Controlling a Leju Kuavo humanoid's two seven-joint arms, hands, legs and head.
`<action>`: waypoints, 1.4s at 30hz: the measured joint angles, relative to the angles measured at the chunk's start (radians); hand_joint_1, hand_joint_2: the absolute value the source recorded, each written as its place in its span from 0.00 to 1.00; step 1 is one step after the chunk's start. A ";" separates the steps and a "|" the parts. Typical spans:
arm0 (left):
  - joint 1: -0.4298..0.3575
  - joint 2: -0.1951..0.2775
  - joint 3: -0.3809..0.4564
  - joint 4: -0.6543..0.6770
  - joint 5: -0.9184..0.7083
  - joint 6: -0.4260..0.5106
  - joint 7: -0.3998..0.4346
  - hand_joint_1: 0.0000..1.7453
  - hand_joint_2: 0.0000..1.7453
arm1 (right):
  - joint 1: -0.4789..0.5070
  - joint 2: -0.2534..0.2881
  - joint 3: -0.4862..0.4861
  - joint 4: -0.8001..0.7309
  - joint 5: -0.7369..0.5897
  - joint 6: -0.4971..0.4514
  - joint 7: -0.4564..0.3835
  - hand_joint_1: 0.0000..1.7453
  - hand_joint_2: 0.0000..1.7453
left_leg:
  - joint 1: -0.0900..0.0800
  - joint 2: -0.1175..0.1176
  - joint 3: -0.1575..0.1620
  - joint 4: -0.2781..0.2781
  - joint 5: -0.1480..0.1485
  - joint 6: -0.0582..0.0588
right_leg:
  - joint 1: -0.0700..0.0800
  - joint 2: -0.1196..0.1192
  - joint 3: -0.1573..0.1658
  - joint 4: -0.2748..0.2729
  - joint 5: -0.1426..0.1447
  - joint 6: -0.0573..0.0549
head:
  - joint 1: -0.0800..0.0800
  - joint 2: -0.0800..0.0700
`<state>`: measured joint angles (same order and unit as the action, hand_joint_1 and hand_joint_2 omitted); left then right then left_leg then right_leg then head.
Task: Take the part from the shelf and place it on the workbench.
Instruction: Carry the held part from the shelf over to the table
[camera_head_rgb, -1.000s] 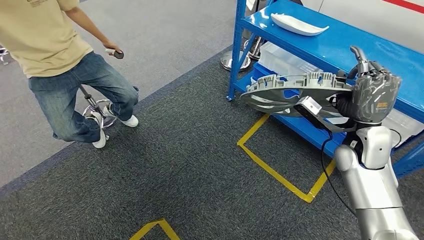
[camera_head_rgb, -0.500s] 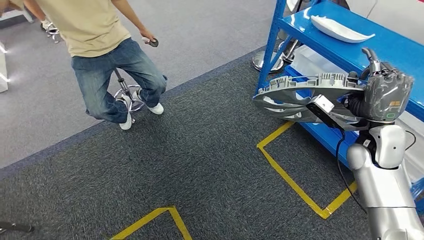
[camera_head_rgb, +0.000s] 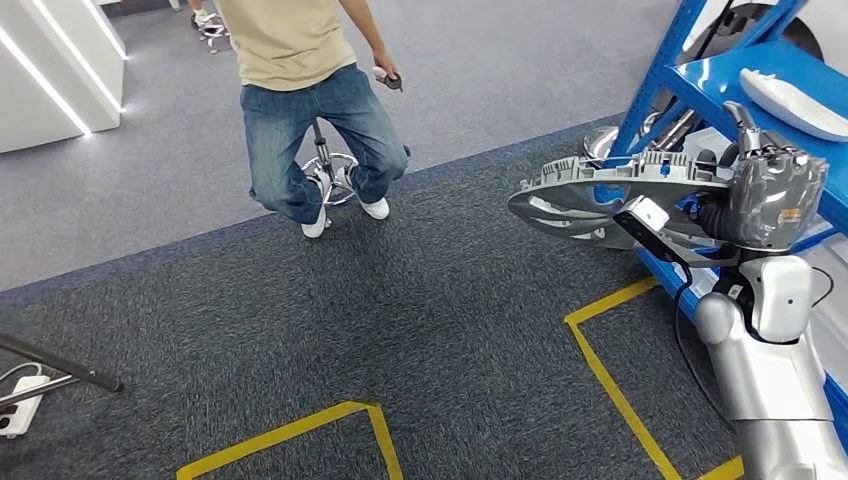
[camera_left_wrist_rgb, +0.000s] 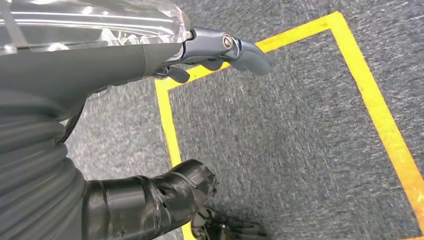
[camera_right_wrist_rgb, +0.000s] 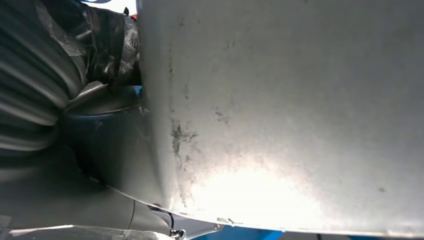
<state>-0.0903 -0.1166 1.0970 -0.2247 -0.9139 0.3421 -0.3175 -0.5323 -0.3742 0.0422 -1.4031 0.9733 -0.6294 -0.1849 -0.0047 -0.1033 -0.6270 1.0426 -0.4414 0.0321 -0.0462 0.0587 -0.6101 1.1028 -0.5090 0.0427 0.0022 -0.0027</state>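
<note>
One large grey plastic part, round and dish-like with ribbed edges (camera_head_rgb: 620, 190), is held roughly level in the air beside the blue metal shelf (camera_head_rgb: 700, 90), above the dark grey carpet (camera_head_rgb: 400, 300). The robot's right hand (camera_head_rgb: 765, 195) grips the part at its rim, fingers closed around the edge; in the right wrist view the part's pale grey surface (camera_right_wrist_rgb: 280, 110) sits pressed close against the hand. The left hand (camera_left_wrist_rgb: 190, 120) hangs over the carpet holding nothing, its grey thumb (camera_left_wrist_rgb: 230, 47) and dark fingers (camera_left_wrist_rgb: 165, 200) apart. Yellow tape lines (camera_head_rgb: 610, 380) mark squares on the carpet. A white curved piece (camera_head_rgb: 795, 100) lies on the shelf. A person in jeans (camera_head_rgb: 310, 120) sits on a stool (camera_head_rgb: 325, 170) well apart from the robot.
</note>
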 joint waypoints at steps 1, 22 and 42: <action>0.000 0.000 0.000 0.000 0.003 -0.001 -0.011 0.00 1.00 | 0.005 -0.001 0.000 -0.003 0.002 -0.001 0.000 1.00 1.00 | 0.001 -0.013 -0.010 0.010 -0.001 -0.006 | -0.001 0.015 0.006 -0.014 -0.003 -0.003 | 0.001 0.000; 0.007 -0.004 0.028 0.000 0.035 -0.096 -0.123 0.00 1.00 | 0.073 -0.002 -0.007 -0.080 0.032 -0.002 0.005 1.00 1.00 | -0.006 0.113 0.010 -0.049 0.031 0.019 | 0.026 -0.127 0.028 0.007 -0.060 -0.024 | -0.005 0.000; 0.005 -0.010 0.028 -0.001 0.022 -0.096 -0.110 0.00 1.00 | 0.107 -0.005 -0.037 -0.101 0.044 0.005 0.008 1.00 1.00 | 0.008 0.099 -0.165 0.264 -0.076 -0.047 | 0.011 -0.109 0.023 -0.031 -0.007 -0.047 | -0.016 0.000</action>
<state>-0.0855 -0.1267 1.1253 -0.2255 -0.8920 0.2457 -0.4271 -0.4254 -0.3788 0.0057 -1.5045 1.0174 -0.6241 -0.1766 0.0038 -0.0041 -0.7918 1.3070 -0.5170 -0.0145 -0.0353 -0.0505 -0.5870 1.0714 -0.5156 -0.0039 -0.0137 -0.0027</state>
